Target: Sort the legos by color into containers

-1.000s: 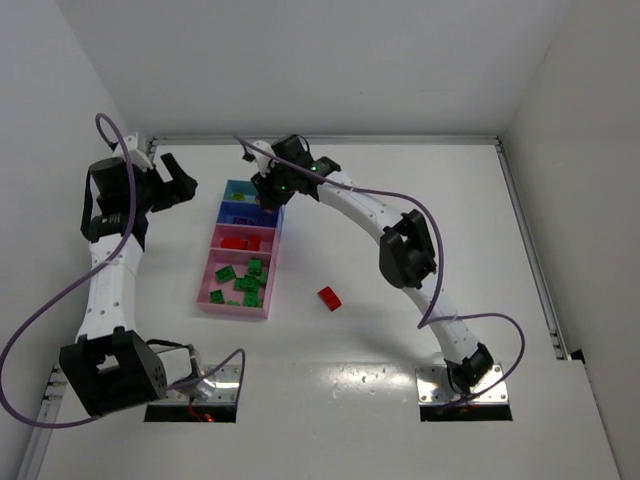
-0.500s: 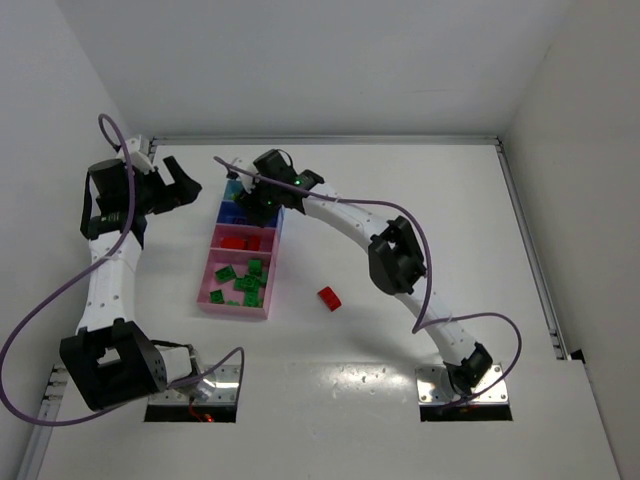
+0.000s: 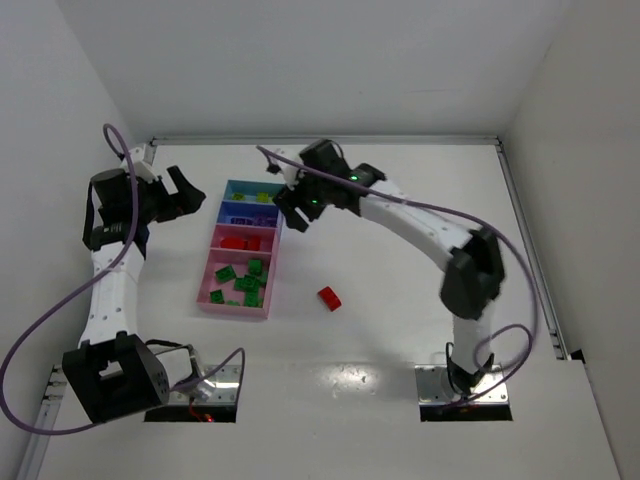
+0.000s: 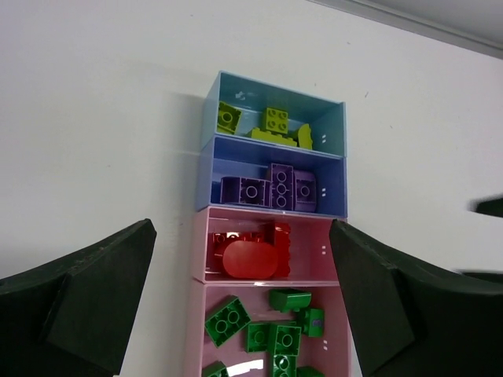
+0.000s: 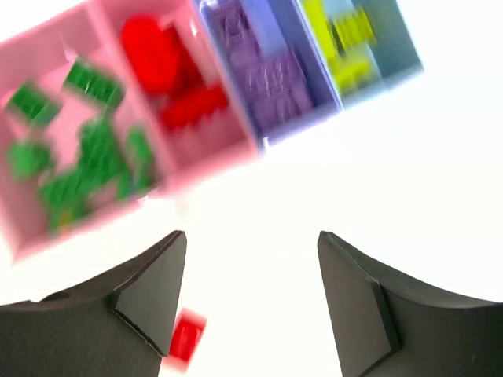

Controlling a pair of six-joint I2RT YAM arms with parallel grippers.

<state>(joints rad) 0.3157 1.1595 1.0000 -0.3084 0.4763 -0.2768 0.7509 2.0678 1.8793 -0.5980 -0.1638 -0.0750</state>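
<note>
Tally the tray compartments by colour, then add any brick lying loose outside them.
Blue plastic tray compartments: 2
Pink plastic tray compartments: 2
Loose red plastic brick on the white table: 1
Total: 5

A white tabletop (image 3: 380, 300) sits boxed in by plain white walls (image 3: 300, 60), a thin metal rail (image 3: 400, 140) along its far and right edges, glare on its near part.
</note>
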